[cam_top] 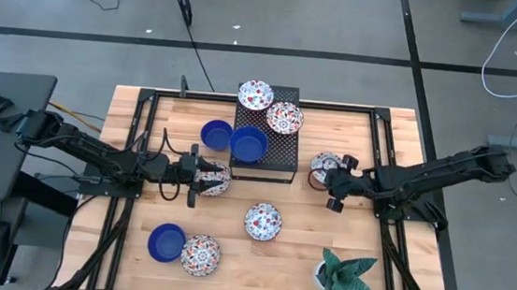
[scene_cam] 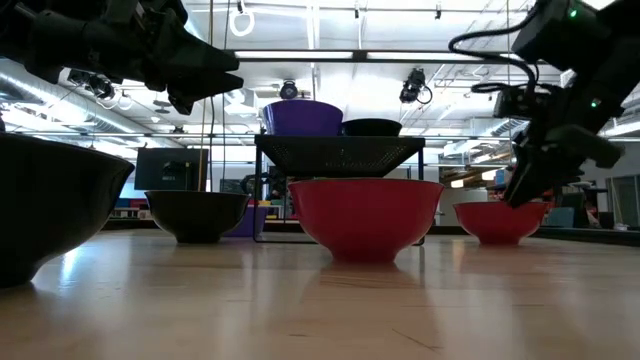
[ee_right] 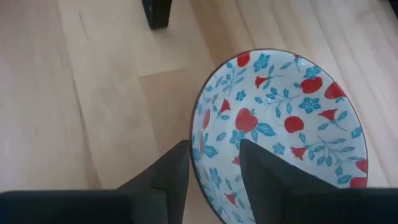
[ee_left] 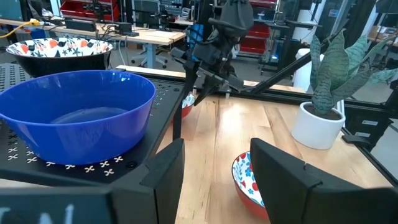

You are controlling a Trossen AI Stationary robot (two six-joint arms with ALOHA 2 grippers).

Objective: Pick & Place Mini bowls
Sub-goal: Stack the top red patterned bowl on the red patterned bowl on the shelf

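Several mini bowls are in view. Two floral bowls and a blue one sit on the black perforated stand. Another blue bowl is beside the stand. A floral bowl rests on its base on the table to the right of the stand. My right gripper is open and slants down over this bowl's rim, one finger outside and one inside. My left gripper is open and level, high above another floral bowl. My right gripper stands astride the floral bowl's near rim, slanting down from above. One finger is outside the wall and the other is over the inside. I cannot tell whether either finger touches the rim. The bowl sits on the table.
A floral bowl lies mid-table. A blue bowl and a floral bowl sit near the front left. A potted green plant stands at the front right. Bare wood lies between the middle bowl and the plant.
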